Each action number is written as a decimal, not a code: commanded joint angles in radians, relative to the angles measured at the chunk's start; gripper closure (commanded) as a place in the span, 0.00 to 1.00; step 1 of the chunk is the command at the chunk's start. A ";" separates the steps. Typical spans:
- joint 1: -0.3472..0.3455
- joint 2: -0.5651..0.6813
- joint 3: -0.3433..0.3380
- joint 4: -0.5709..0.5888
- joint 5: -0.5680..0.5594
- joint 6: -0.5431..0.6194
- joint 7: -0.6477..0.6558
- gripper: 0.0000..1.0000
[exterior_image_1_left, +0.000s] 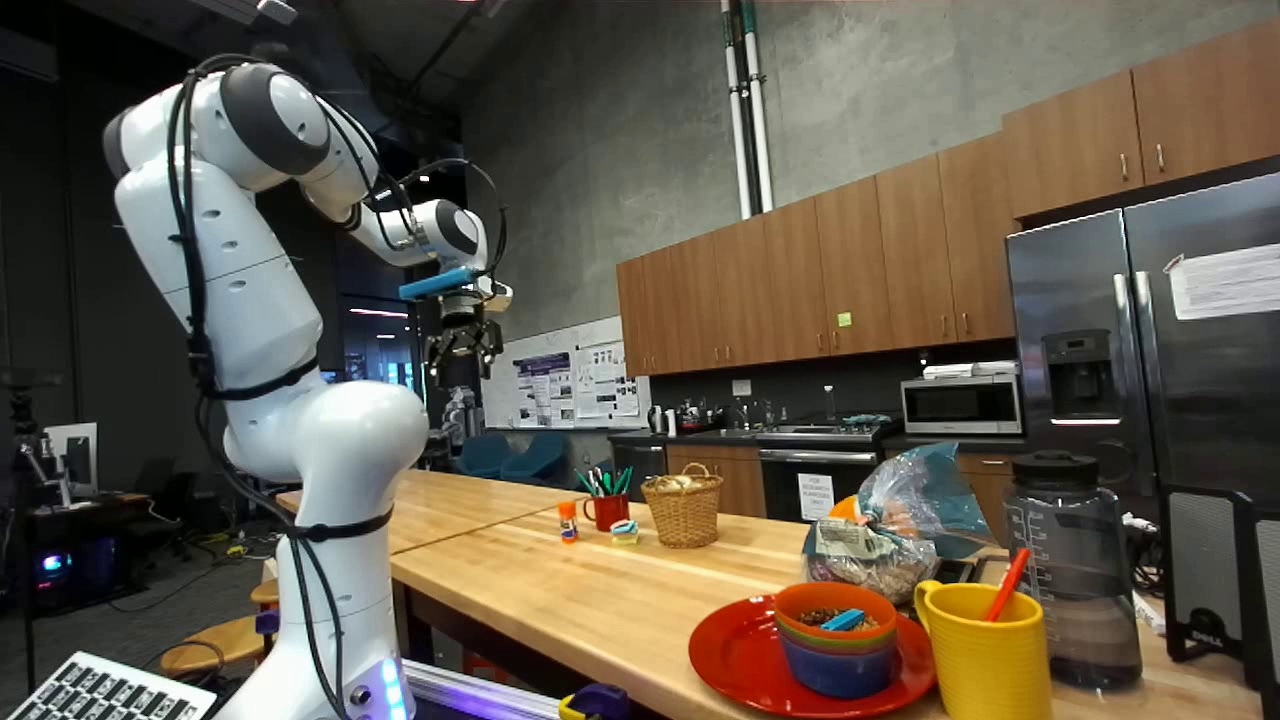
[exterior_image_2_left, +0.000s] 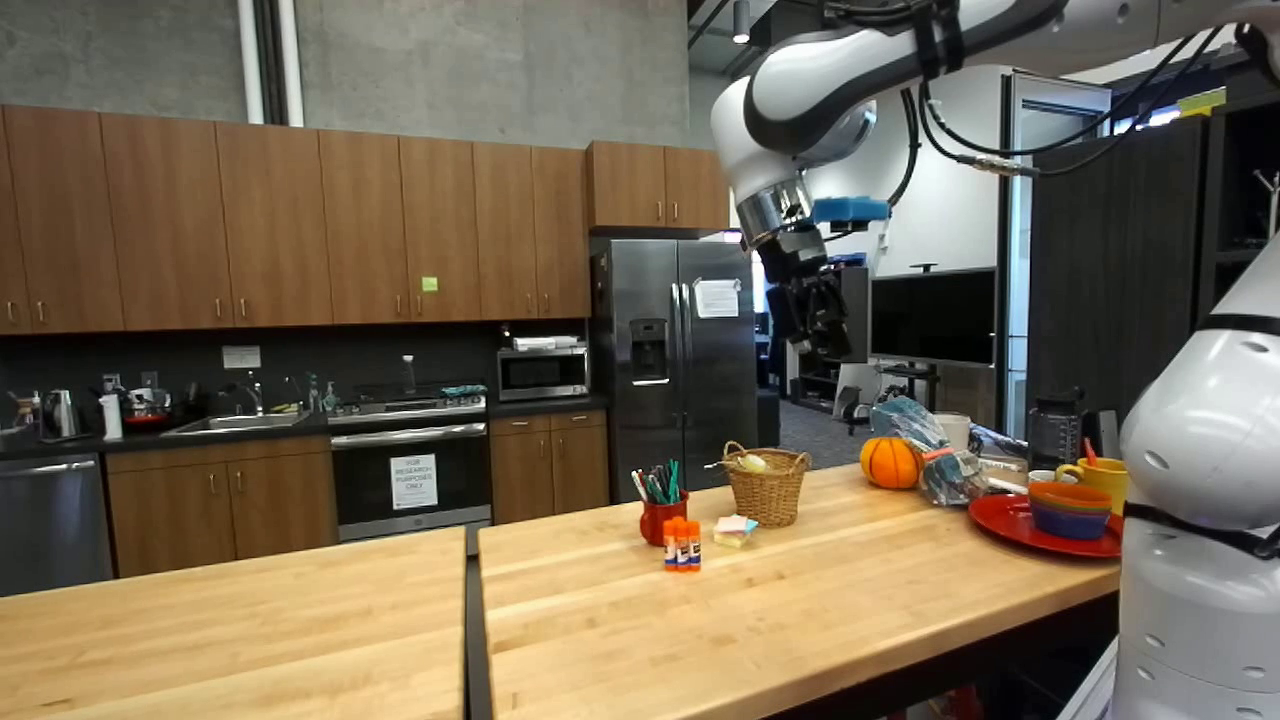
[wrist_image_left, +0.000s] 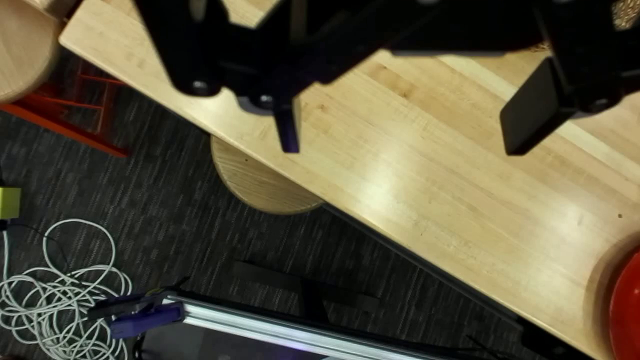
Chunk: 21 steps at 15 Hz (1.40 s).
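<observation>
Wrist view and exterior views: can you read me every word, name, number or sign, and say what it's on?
"FOR RESEARCH PURPOSES ONLY": white paper on the oven door.
"DELL": front of the speaker.
Too small or blurred to read: any writing on the fridge paper, posters, sticky note, plastic bag, glue sticks and water bottle.
Wrist view: nothing readable.

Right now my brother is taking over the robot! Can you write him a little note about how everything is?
Claw: open, empty, raised well above the level of the table.
Things: glue sticks, a red mug of pens and a wicker basket are grouped on the table; stacked bowls sit on a red plate beside a yellow mug.
Done: no pick-up shows; the claw touches nothing.
Left: reaching and gripping whatever he wants; probably lower the claw first.
</observation>
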 joint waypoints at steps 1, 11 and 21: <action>0.015 0.010 -0.015 0.001 -0.002 0.009 0.006 0.00; 0.002 0.148 -0.035 -0.022 -0.004 0.303 0.014 0.00; 0.014 0.328 -0.028 -0.110 0.002 0.573 0.058 0.00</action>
